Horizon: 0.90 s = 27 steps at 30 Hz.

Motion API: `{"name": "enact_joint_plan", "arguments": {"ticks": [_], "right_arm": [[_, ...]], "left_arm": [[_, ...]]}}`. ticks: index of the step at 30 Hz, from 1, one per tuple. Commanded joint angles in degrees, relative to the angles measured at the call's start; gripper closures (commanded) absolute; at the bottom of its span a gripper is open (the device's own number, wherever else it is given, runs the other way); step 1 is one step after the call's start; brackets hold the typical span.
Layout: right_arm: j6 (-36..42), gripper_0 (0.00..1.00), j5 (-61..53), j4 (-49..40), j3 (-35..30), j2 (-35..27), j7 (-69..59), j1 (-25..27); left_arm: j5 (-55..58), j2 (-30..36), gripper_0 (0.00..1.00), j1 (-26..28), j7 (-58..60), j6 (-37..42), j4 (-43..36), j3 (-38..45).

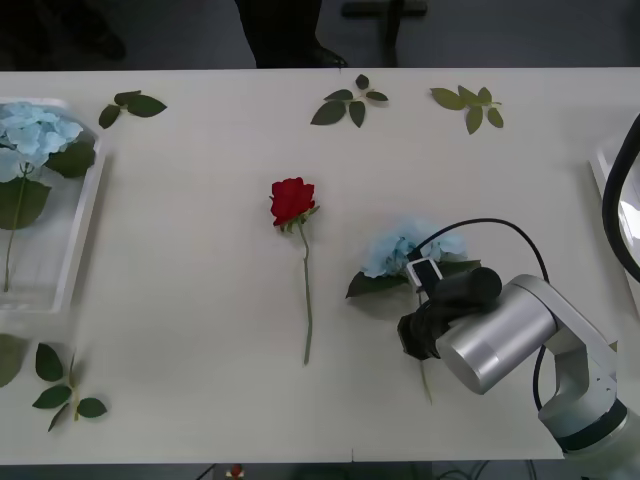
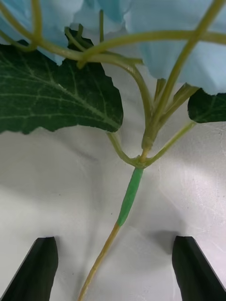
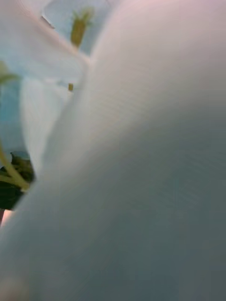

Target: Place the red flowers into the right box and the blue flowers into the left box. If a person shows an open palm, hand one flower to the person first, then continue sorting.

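A blue flower (image 1: 400, 250) lies on the white table right of centre, with broad green leaves. My right gripper (image 2: 113, 268) hangs low over its stem (image 2: 129, 197), open, one black finger on each side of the stem and neither touching it. In the front view the right arm's wrist (image 1: 440, 320) covers that stem. One red flower (image 1: 292, 200) lies mid-table, its stem pointing toward me. Another blue flower (image 1: 35, 130) rests in the left box (image 1: 85, 215). Only an edge of the right box (image 1: 603, 165) is visible at the far right.
Loose green leaf sprigs lie at the far left (image 1: 130, 105), far middle (image 1: 350, 103), far right (image 1: 468, 105) and near left (image 1: 65, 385). A person's dark legs (image 1: 285, 30) stand beyond the table. The left wrist view is blurred white (image 3: 141, 188) close up.
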Motion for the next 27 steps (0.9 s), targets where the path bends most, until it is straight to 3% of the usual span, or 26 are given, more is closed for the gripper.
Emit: {"name": "enact_joint_plan", "arguments": {"ticks": [1,6,7,10,11,14,17,22,27], "right_arm": [[-0.63,0.35,0.97,-0.71,0.52,1.52,-2.07,-0.36],[-1.86,0.47,1.06,0.61,0.69,1.78,-2.07,-0.45],[-2.57,0.56,1.06,1.05,0.69,1.78,-2.07,-0.36],[-3.62,0.97,1.06,1.93,0.69,1.78,-2.07,-0.36],[-3.71,1.0,1.06,1.93,0.69,1.78,-2.07,-0.45],[-3.71,1.0,1.06,1.93,0.69,1.78,-2.07,-0.45],[-3.62,1.0,1.06,1.93,0.6,1.78,-2.07,-0.63],[-3.36,1.0,-0.17,-1.85,-1.24,0.29,-1.63,-0.72],[-1.51,1.0,-8.61,-10.55,-7.13,-2.17,3.47,-0.72]], "left_arm": [[2.61,1.53,1.0,-0.4,-4.27,-4.06,5.44,1.26],[4.45,1.53,1.0,-0.57,-4.53,-6.78,10.36,0.2],[5.16,1.53,1.0,-0.57,-4.53,-6.96,11.33,-0.24],[6.91,1.53,1.0,-0.57,-4.53,-7.49,13.18,-1.29],[7.18,1.53,1.0,-0.48,-4.53,-7.49,13.35,-1.47],[6.91,1.53,0.82,-0.4,-4.62,-7.31,13.53,-1.73],[7.09,1.53,0.57,-0.4,-4.71,-7.05,13.44,-1.65],[9.2,1.62,0.39,-0.4,-4.97,-4.76,12.82,-1.29],[10.69,1.79,0.21,-0.31,-4.45,3.94,8.25,1.61]]}}
